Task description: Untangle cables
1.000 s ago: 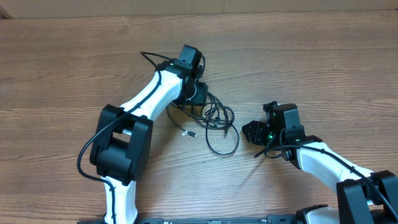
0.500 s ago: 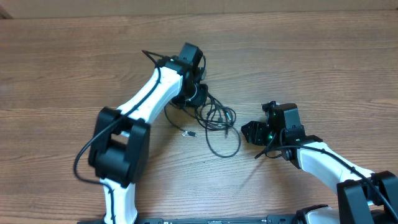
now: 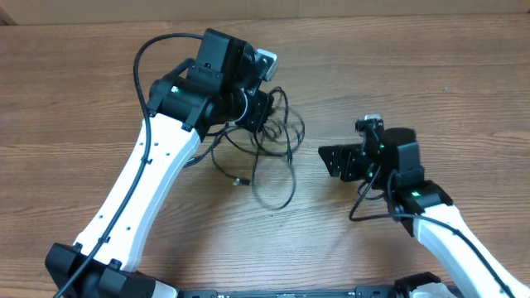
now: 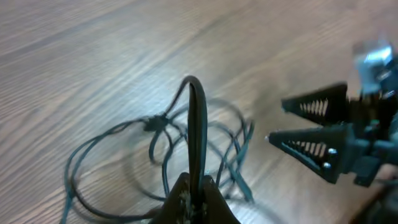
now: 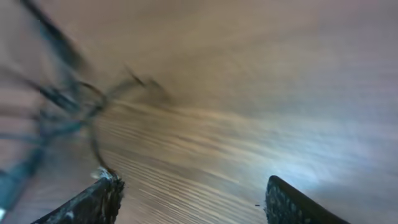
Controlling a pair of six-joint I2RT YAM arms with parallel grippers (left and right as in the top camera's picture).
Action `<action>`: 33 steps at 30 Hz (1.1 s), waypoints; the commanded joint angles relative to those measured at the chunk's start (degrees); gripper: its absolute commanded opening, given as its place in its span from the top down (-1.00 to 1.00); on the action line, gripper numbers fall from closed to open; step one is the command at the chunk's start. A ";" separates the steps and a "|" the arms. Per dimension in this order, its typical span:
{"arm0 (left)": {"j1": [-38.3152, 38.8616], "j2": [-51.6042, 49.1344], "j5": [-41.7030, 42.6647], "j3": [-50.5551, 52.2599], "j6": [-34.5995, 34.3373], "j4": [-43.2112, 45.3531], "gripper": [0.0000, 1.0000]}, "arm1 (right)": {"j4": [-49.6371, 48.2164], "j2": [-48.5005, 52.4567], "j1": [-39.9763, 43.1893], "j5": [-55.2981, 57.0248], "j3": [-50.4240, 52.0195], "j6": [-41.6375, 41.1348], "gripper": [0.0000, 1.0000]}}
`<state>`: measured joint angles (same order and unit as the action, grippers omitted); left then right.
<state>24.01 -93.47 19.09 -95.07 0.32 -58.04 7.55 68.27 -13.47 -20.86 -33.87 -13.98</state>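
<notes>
Pinches one strand of the cables [image 4: 196, 118] in the closed left gripper [image 4: 194, 186], left of centre, loops sprawling nearer on the table [image 3: 414, 66]. Holds the right gripper [image 3: 328, 162] wide open just right of them.

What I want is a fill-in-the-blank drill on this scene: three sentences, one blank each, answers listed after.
1. The left gripper is ___ on a strand of the cables.
2. The right gripper holds ___, with its jaws standing apart.
3. The table under the arms shows a ___ grain.

Missing words: shut; nothing; wood.
</notes>
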 commanded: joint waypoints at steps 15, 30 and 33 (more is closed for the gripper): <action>0.02 -0.15 24.70 -0.11 11.65 -0.46 0.92 | -4.26 -1.60 0.33 -17.64 -1.09 0.98 -0.48; -0.17 -0.15 24.92 -0.11 13.16 0.39 0.92 | -3.19 3.85 0.33 -14.47 -1.07 0.55 0.74; -0.83 -0.15 12.63 -0.11 4.66 2.16 0.91 | 0.17 4.52 0.33 -11.80 -1.07 0.55 0.93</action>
<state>23.92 -93.67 43.92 -95.07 12.67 -56.93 6.20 71.99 -13.47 -35.38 -34.09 -13.47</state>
